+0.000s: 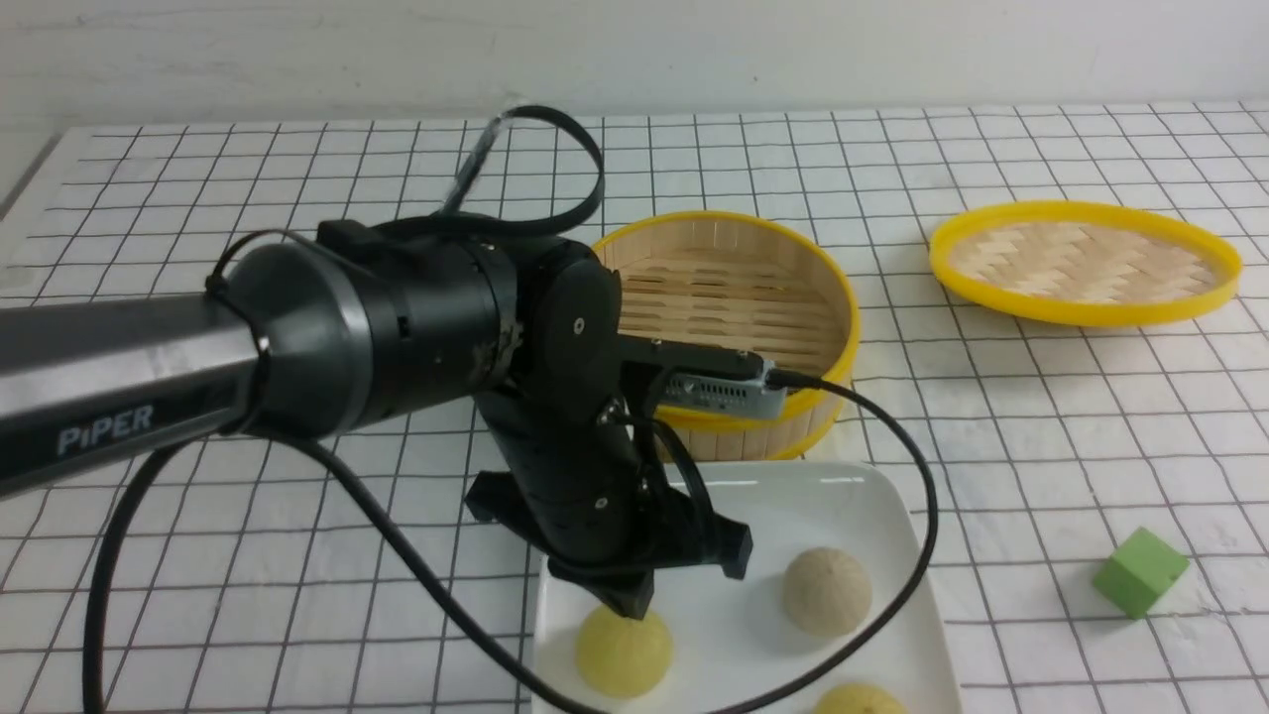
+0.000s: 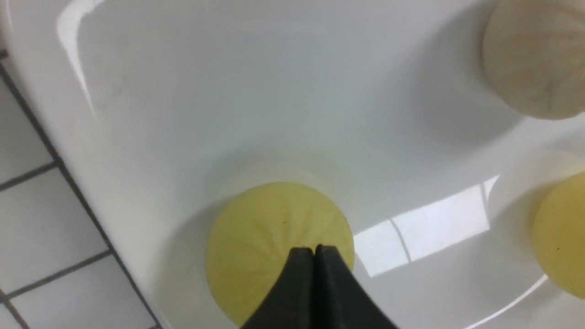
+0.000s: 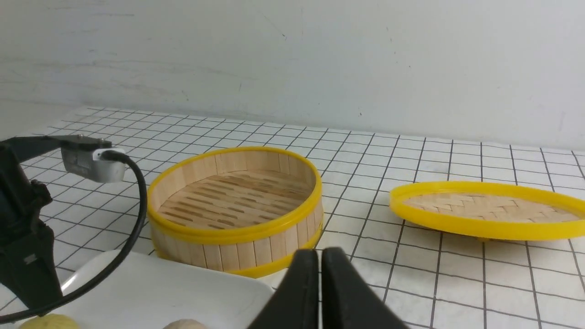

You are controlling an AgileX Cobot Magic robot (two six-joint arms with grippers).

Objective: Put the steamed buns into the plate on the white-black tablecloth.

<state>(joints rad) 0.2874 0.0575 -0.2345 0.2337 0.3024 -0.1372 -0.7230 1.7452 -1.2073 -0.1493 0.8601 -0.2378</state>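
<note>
The white square plate (image 1: pixel 853 496) lies on the white-black tablecloth (image 1: pixel 1041 416) at the near edge. Three steamed buns sit in it: a yellow one (image 1: pixel 625 654), a beige one (image 1: pixel 827 592) and a second yellow one (image 1: pixel 861 700) at the frame's bottom. My left gripper (image 1: pixel 630 605) points down right over the first yellow bun (image 2: pixel 265 233), shut with nothing between its fingers. Whether the tips touch the bun I cannot tell. In the left wrist view the gripper (image 2: pixel 314 250) shows pressed together. My right gripper (image 3: pixel 320 251) is shut and empty, well above the cloth beside the plate (image 3: pixel 160 283).
An empty bamboo steamer basket (image 1: pixel 734 297) with yellow rims stands just behind the plate. Its woven lid (image 1: pixel 1086 260) lies at the back right. A small green cube (image 1: pixel 1140 572) sits on the cloth right of the plate. The left arm's cable (image 1: pixel 922 496) loops over the plate.
</note>
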